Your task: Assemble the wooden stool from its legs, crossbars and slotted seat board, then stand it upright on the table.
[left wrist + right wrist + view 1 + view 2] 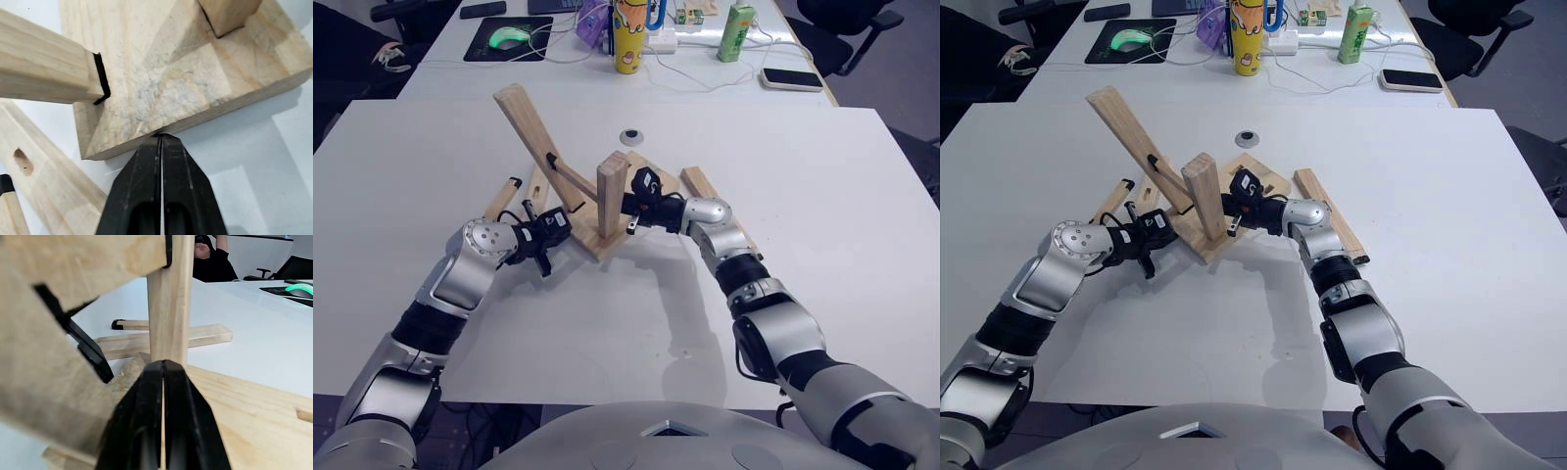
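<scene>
Seat board (pixel 161 73) lies flat at the middle of the bench (pixel 803 196). On it stand an upright leg (pixel 612 191) and, to its left, a tilted leg (pixel 530 122) leaning away leftward; a crossbar (pixel 576 183) runs between them. Left of the board lie an outer loose crossbar (pixel 502 199) and an inner loose leg (pixel 537 192), side by side. Right of it, behind the right arm, lies a loose bar (pixel 700 186). The left tool (pixel 160 139) touches the board's left near edge. The right tool (pixel 163 364) is behind the upright leg, above its foot. Behind the board sits a small disc (pixel 630 136). On the farther bench are a cup (pixel 628 39), a carton (pixel 736 32) and a phone (pixel 791 78).
</scene>
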`<action>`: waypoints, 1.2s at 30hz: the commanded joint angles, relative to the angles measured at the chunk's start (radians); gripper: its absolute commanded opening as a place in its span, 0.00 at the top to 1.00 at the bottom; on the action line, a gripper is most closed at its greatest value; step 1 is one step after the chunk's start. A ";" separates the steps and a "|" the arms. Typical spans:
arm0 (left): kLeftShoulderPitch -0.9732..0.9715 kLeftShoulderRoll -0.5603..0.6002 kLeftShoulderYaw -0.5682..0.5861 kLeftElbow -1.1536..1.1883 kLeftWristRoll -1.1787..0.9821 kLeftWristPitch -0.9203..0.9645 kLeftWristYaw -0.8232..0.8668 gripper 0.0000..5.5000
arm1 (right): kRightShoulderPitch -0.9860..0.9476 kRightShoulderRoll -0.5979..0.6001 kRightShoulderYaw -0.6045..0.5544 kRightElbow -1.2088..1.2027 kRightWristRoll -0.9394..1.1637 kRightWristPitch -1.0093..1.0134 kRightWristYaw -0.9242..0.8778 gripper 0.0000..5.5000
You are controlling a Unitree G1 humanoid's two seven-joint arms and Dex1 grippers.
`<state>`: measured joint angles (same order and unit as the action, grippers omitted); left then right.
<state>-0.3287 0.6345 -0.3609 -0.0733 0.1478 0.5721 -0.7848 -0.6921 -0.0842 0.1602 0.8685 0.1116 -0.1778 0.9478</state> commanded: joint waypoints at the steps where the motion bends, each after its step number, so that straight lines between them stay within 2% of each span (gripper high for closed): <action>1: -0.042 -0.036 0.015 0.033 0.016 -0.020 0.046 1.00 | -0.002 0.013 -0.015 -0.009 -0.018 -0.001 -0.069 1.00; 8: -0.112 -0.085 0.013 0.169 0.043 -0.091 0.096 1.00 | 0.018 0.055 -0.010 -0.044 -0.020 0.034 -0.082 1.00; 12: -0.143 -0.066 0.032 0.225 0.083 -0.109 0.140 1.00 | -0.018 0.077 0.002 0.028 -0.083 0.006 -0.208 1.00; 17: -0.132 -0.010 0.096 0.199 0.098 -0.131 0.168 1.00 | -0.054 -0.054 -0.048 0.059 -0.123 -0.013 -0.312 1.00; 22: -0.070 0.027 0.230 0.046 -0.024 -0.088 0.094 1.00 | -0.108 -0.207 -0.035 0.113 -0.199 -0.020 -0.333 1.00; 25: 0.057 0.110 0.208 -0.141 -0.187 -0.037 -0.141 1.00 | -0.139 -0.251 0.030 0.180 -0.281 -0.019 -0.300 1.00; 28: 0.127 0.161 0.174 -0.242 -0.264 0.045 -0.241 1.00 | -0.157 -0.262 0.105 0.238 -0.357 -0.019 -0.226 1.00; 32: 0.140 0.139 0.122 -0.307 -0.293 0.100 -0.245 1.00 | -0.164 -0.271 0.192 0.282 -0.440 -0.010 -0.144 1.00; 36: 0.105 0.070 0.025 -0.271 -0.205 0.080 -0.145 1.00 | -0.145 -0.303 0.266 0.280 -0.497 0.013 -0.057 1.00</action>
<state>-0.1960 0.7411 -0.2819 -0.3662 -0.1138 0.6644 -0.9885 -0.9056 -0.3738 0.3520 1.1155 -0.3090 -0.2086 0.7947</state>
